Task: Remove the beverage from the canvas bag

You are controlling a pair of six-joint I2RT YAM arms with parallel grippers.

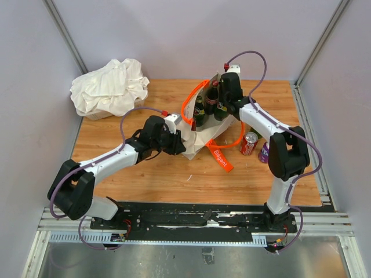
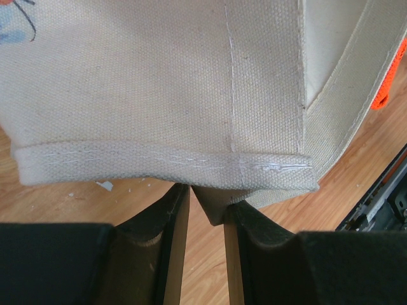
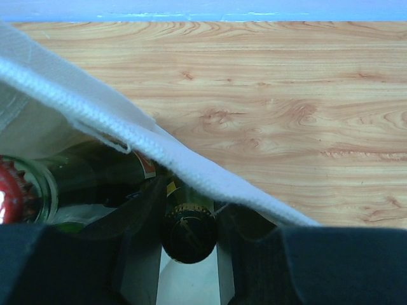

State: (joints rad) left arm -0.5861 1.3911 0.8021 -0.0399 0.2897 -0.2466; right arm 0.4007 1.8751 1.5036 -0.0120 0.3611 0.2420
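The cream canvas bag (image 1: 200,143) with orange handles (image 1: 222,157) stands at the table's middle, with three dark bottles (image 1: 200,111) upright in it. My left gripper (image 1: 181,134) is at the bag's near-left side; in the left wrist view (image 2: 206,202) its jaws are part open around a fold of the bag's canvas (image 2: 159,95). My right gripper (image 1: 223,105) reaches into the bag from the far right. In the right wrist view (image 3: 189,204) it is shut on the dark-capped neck of a green bottle (image 3: 189,234), just under the bag's rim (image 3: 159,151).
A red can (image 1: 249,143) and a purple can (image 1: 264,152) stand on the table right of the bag. A white cloth bundle (image 1: 110,87) lies at the far left corner. A red-capped bottle (image 3: 9,197) sits beside the gripped one.
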